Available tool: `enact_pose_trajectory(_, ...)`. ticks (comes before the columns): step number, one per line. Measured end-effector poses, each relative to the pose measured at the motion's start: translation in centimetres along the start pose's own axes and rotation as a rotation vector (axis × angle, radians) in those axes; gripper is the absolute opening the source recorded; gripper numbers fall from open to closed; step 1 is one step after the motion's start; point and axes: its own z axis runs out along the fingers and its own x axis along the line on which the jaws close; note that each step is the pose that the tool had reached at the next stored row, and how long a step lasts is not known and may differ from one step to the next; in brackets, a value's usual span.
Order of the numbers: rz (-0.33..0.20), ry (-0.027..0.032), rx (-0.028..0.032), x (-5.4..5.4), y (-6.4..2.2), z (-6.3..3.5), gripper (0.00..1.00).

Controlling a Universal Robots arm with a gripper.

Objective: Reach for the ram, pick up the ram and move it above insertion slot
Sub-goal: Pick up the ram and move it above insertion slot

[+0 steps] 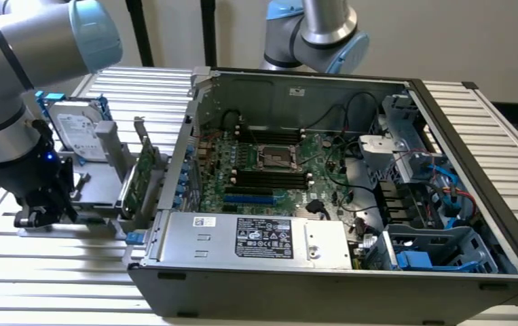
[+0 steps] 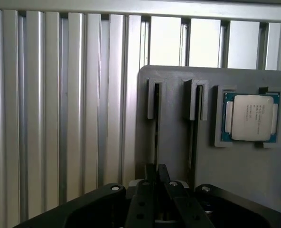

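**Now pinched narrow, low over the holder**

My gripper sits low over the grey holder, fingers drawn almost together. Between them is nothing; the thin dark strip ahead is the empty gap in a notched slot of the holder, stretching straight away from my fingertips. A second slot lies just beside the first, and past that a CPU rests flat in its recess. On the first slot's other side is the slatted table.

From the exterior view, my gripper hangs straight down onto the holder. A drive stands just behind me and a green card is upright between me and the open case. The board's dark memory slots lie inside the case, well apart from me.
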Motion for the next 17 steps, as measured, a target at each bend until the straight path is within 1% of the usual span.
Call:
enact_pose_trajectory(3,0.0,-0.0002,0.0,0.0,0.01,-0.7,0.14)
enact_pose_trajectory(5,0.0,-0.0005,0.0,0.0,0.01,-1.41,0.14)
enact_pose_trajectory(13,0.0,-0.0007,0.0001,-0.1,0.02,-5.03,0.14)
enact_pose_trajectory(17,0.0,-0.0006,0.0,-0.2,-0.46,-6.88,0.14)
